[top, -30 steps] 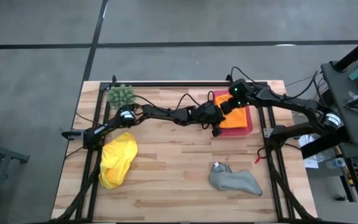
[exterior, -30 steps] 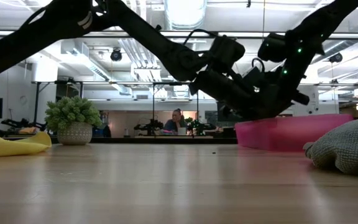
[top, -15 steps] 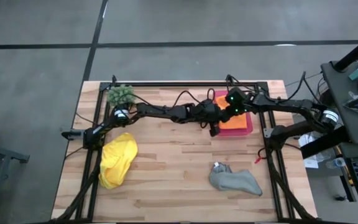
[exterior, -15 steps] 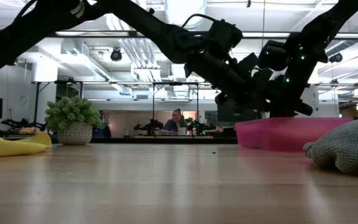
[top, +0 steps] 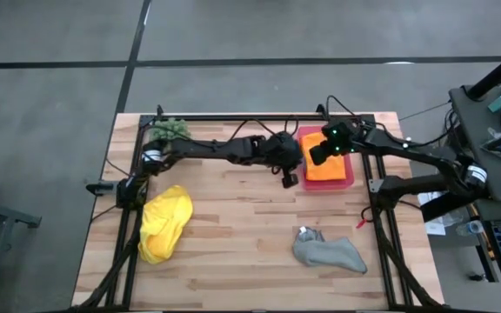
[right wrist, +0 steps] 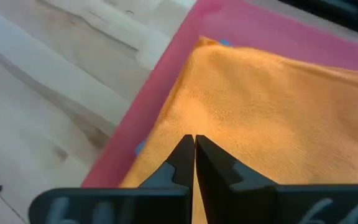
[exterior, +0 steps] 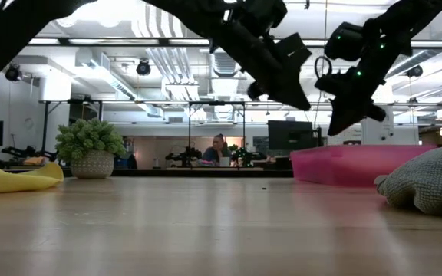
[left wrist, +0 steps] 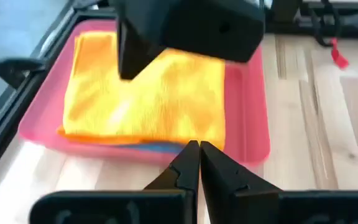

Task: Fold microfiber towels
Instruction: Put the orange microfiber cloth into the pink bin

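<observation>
Hovering over the pink tray (top: 347, 180) at the table's far right, the right gripper (right wrist: 195, 163) has its jaws pressed together and empty, just above the folded orange towel (top: 324, 167), which lies on a blue towel (left wrist: 160, 147) whose edge peeks out below. The left gripper (left wrist: 199, 163), jaws also together and holding nothing, hangs just left of the tray. With the two arms this close, a careless swing could knock one into the other or snag the orange towel and undo its fold. The yellow towel (top: 163, 223) at near left and the grey towel (top: 329, 252) at near right lie crumpled, unfolded; reaching for either means crossing open table
</observation>
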